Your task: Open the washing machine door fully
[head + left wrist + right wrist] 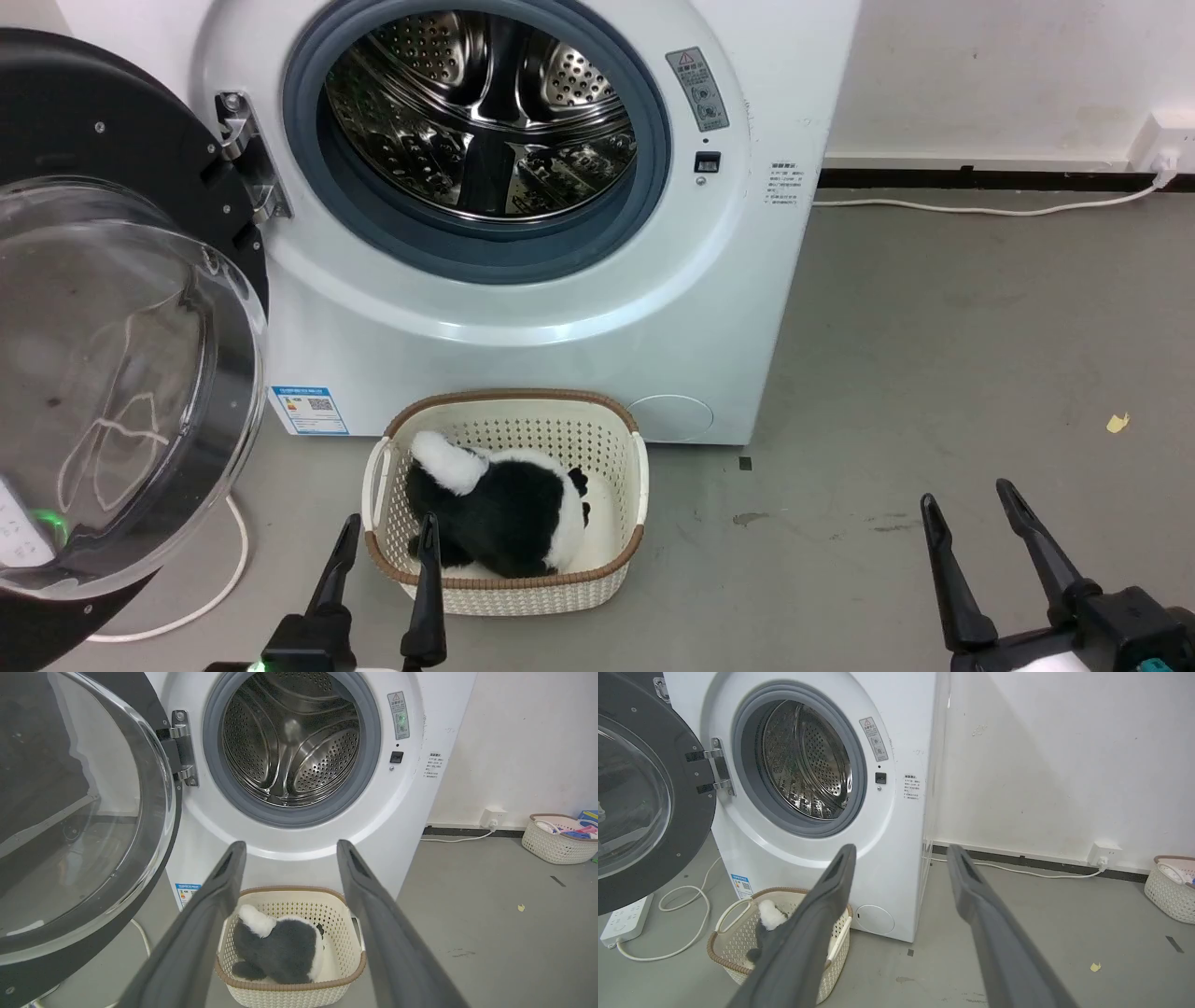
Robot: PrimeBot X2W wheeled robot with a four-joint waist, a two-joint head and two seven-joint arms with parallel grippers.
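The white washing machine [560, 317] [299, 858] [896, 868] stands ahead, its steel drum [485, 103] uncovered inside the grey gasket. The glossy black washing machine door [93, 140] [154, 718] [686, 779] is swung wide to the left on its metal hinge [247, 154], clear glass bowl [121, 373] bulging toward me. My left gripper [387, 529] [289, 847] is open low in the head view, empty, over the near edge of a basket and well short of the door. My right gripper [966, 495] [901, 851] is open and empty at the lower right, over bare floor.
A cream wicker basket [616, 551] [345, 970] [724, 952] holding a black-and-white plush toy [504, 509] sits on the floor before the machine. A white cable [224, 579] and power strip [623, 914] lie left under the door. Another basket [556, 840] [1169, 891] stands by the right wall.
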